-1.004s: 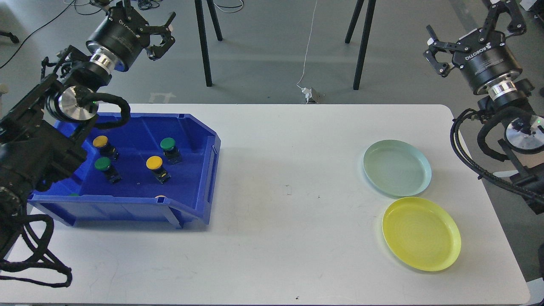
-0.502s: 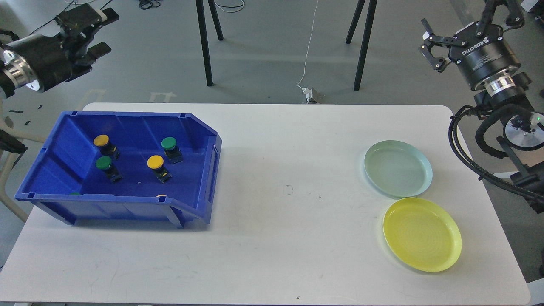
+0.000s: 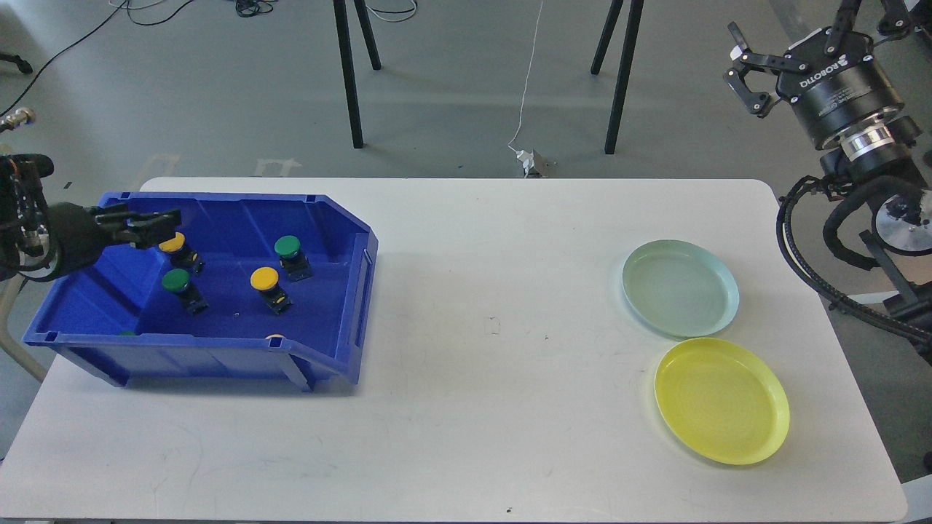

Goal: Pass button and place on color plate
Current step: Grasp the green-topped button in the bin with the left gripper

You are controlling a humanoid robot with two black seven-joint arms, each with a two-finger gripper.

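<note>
A blue bin (image 3: 218,358) stands on the left of the white table. It holds two yellow-capped buttons (image 3: 264,277) (image 3: 172,243) and two green-capped buttons (image 3: 287,246) (image 3: 175,279). Two more caps peek over its front wall. My left gripper (image 3: 173,227) reaches in from the left over the bin's far left corner, fingers wide open and empty, tips just above the far-left yellow button. My right gripper (image 3: 790,16) is open and empty, raised beyond the table's far right corner. A pale green plate (image 3: 681,288) and a yellow plate (image 3: 721,400) lie at the right.
The white table (image 3: 495,378) is bare between the bin and the plates. Black stand legs (image 3: 349,73) and a white cable (image 3: 526,87) are on the floor beyond the table's far edge. My right arm's cables (image 3: 808,269) hang by the table's right edge.
My left arm swung off to the left, then came down above the bin's far left corner over the yellow button. My right gripper shifted slightly. Bin, buttons and plates stayed put.
</note>
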